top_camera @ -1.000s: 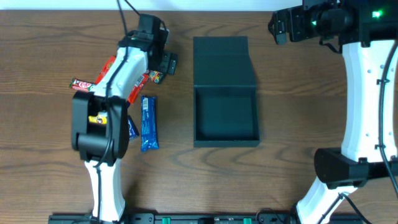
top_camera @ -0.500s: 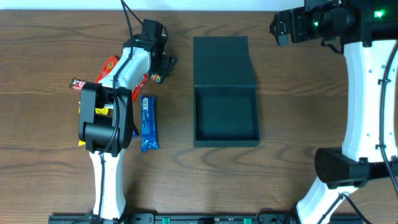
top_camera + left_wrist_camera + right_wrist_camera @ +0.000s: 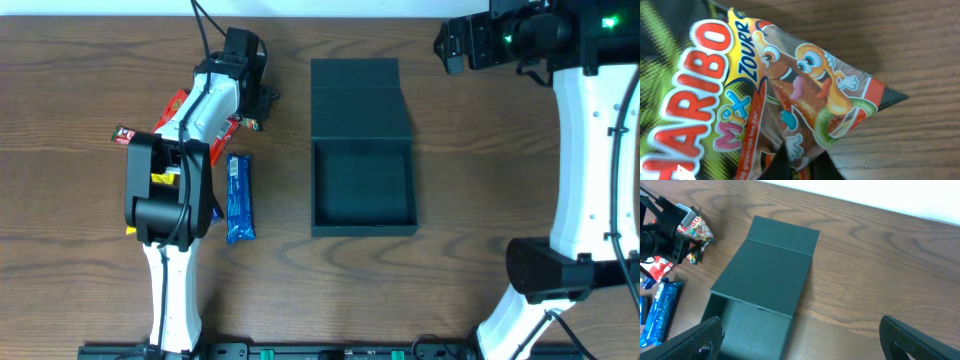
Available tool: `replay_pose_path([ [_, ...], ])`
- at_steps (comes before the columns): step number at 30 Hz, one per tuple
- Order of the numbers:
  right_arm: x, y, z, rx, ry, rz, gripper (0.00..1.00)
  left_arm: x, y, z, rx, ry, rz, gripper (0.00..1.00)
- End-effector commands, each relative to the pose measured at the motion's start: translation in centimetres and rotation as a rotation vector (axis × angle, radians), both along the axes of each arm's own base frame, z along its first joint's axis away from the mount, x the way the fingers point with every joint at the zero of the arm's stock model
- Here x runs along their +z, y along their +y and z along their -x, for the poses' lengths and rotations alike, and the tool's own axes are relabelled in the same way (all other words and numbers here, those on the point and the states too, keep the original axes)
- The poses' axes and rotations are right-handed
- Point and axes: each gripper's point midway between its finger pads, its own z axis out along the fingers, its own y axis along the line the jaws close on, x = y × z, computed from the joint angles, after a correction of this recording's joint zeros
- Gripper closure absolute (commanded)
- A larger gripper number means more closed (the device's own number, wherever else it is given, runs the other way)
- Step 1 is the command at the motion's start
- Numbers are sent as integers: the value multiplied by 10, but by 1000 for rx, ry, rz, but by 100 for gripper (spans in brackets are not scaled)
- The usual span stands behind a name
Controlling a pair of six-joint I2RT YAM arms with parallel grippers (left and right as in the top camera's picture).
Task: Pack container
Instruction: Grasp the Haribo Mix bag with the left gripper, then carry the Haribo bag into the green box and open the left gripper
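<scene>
The left gripper (image 3: 255,108) pinches a Haribo packet (image 3: 780,100) at the far end of the snacks (image 3: 238,195). The container (image 3: 362,185) lies open near it on the right, flap flat on the table. The right gripper (image 3: 447,47) hangs spread past the container's far right corner, apart from it.

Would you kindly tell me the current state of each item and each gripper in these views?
Dark teal-black matte square container: open, lid flap laid flat behind it, nothing inside.
Colourful Haribo sweet packet: pinched at the fingertips, crumpled; whether it is lifted cannot be told.
Left gripper: shut on the packet.
Right gripper: open, holding nothing.
Blue snack wrapper: lying flat, untouched.
</scene>
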Motion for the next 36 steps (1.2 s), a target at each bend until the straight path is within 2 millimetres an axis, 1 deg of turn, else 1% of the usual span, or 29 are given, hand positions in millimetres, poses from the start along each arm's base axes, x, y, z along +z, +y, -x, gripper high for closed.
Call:
replay_pose_path([
  [1, -1, -5, -1, -3, -1, 8, 1, -26, 1, 15, -2, 83, 0, 94],
  [5, 1, -5, -3, -3, -10, 7, 1, -24, 2, 18, -24, 93, -11, 94],
  [7, 2, -5, -4, -3, -17, 7, 1, -16, 4, 15, -31, 87, -31, 94],
  [9, 3, -6, -6, -5, -27, 7, 1, 0, 6, 9, -30, 62, -56, 94],
  [14, 5, -19, -10, -36, -39, 6, 1, 72, -2, -13, -81, -82, -84, 94],
  [16, 7, -29, -10, -57, -46, 6, 1, 100, -9, -15, -117, -145, -103, 94],
  [18, 14, -41, -10, -84, -65, 6, 1, 126, -21, -12, -172, -196, -113, 94],
  [21, 34, -65, -2, -139, -116, 8, 1, 161, -48, 9, -279, -236, -127, 94],
  [24, 56, -87, 12, -191, -169, 12, 1, 184, -76, 35, -347, -241, -119, 94],
  [25, 67, -97, 21, -218, -197, 15, 1, 190, -92, 51, -376, -232, -110, 94],
  [27, 81, -107, 34, -247, -228, 20, 1, 192, -112, 74, -395, -196, -94, 94],
  [29, 95, -115, 49, -272, -260, 24, 1, 184, -130, 105, -407, -111, -80, 94],
  [30, 101, -117, 56, -281, -274, 27, 1, 180, -136, 117, -414, -74, -84, 94],
  [31, 109, -119, 64, -292, -294, 30, 1, 175, -142, 134, -427, -27, -93, 94],
  [33, 122, -123, 78, -310, -332, 36, 1, 171, -151, 159, -455, 30, -107, 94],
  [36, 137, -124, 96, -322, -374, 36, 1, 172, -160, 187, -511, 52, -112, 94],
])
